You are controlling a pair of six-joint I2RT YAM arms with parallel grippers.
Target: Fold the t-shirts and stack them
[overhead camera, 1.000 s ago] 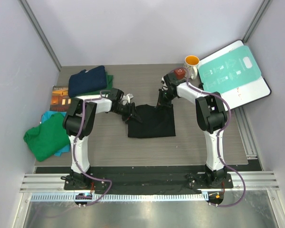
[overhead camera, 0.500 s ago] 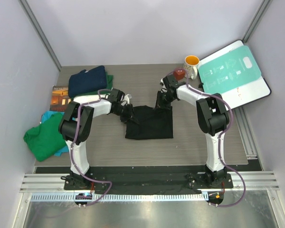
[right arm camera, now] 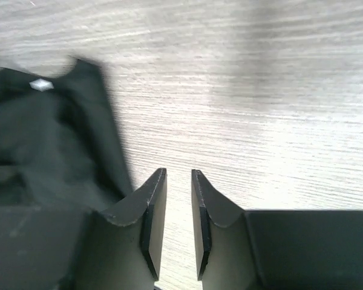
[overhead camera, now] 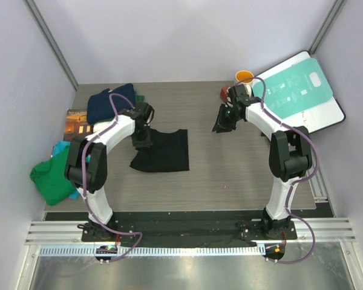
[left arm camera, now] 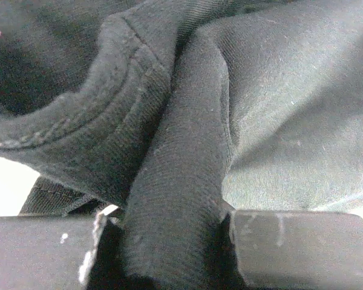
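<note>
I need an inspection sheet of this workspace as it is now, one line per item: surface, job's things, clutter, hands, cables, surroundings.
surface: wood-grain table, no spill seen.
job's things: black shirt folded, left of centre; navy shirt folded, far left; green shirt crumpled over teal shirt, left edge.
clutter: book at left; mug and board far right.
hands: left hand shut on a fold of the black shirt; right hand open, empty, over the table.
cables: purple cables, one along each arm.
surroundings: grey walls; metal rail at near edge.
</note>
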